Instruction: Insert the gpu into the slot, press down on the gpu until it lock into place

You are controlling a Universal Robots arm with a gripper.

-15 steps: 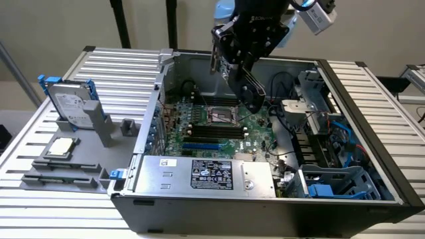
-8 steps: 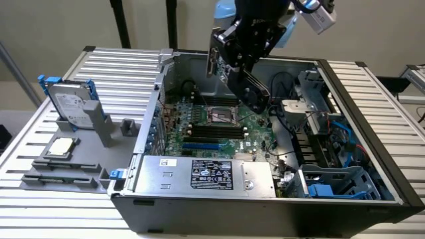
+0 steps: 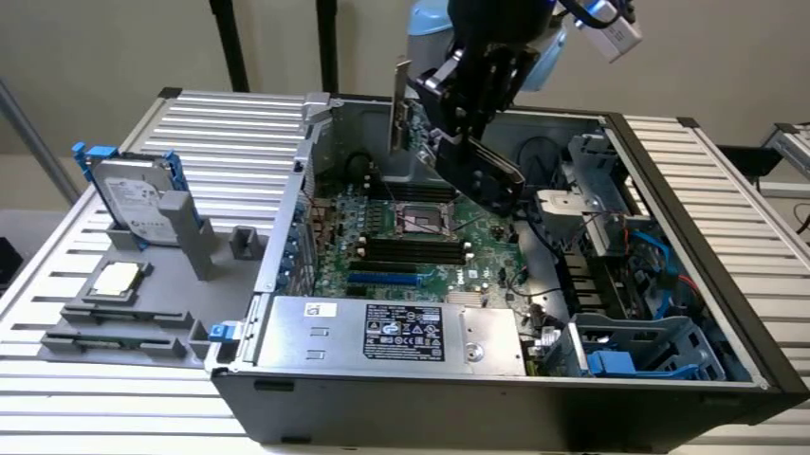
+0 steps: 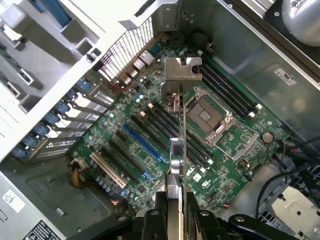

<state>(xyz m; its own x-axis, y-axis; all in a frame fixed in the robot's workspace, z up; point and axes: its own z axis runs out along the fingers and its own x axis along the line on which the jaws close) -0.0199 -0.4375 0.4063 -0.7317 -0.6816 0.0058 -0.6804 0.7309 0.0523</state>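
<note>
My gripper (image 3: 462, 118) is shut on the gpu (image 3: 481, 175), a flat green card with a metal bracket at its end. I hold it tilted in the air above the open computer case, well clear of the motherboard (image 3: 443, 256). In the wrist view the gpu (image 4: 176, 155) runs edge-on away from my gripper (image 4: 176, 215), with its bracket (image 4: 181, 70) at the far end. The slot (image 3: 386, 280) is a bright-blue strip near the board's front edge. In the wrist view the slot (image 4: 145, 145) lies bare, beside the card's line rather than under it.
A silver labelled power-supply box (image 3: 393, 332) sits just in front of the blue strip. Black memory slots (image 3: 405, 248) and the CPU socket (image 3: 424, 218) lie behind it. Cables and a blue drive cage (image 3: 633, 351) crowd the exterior view's right. A hard drive (image 3: 133, 204) stands outside, at the left.
</note>
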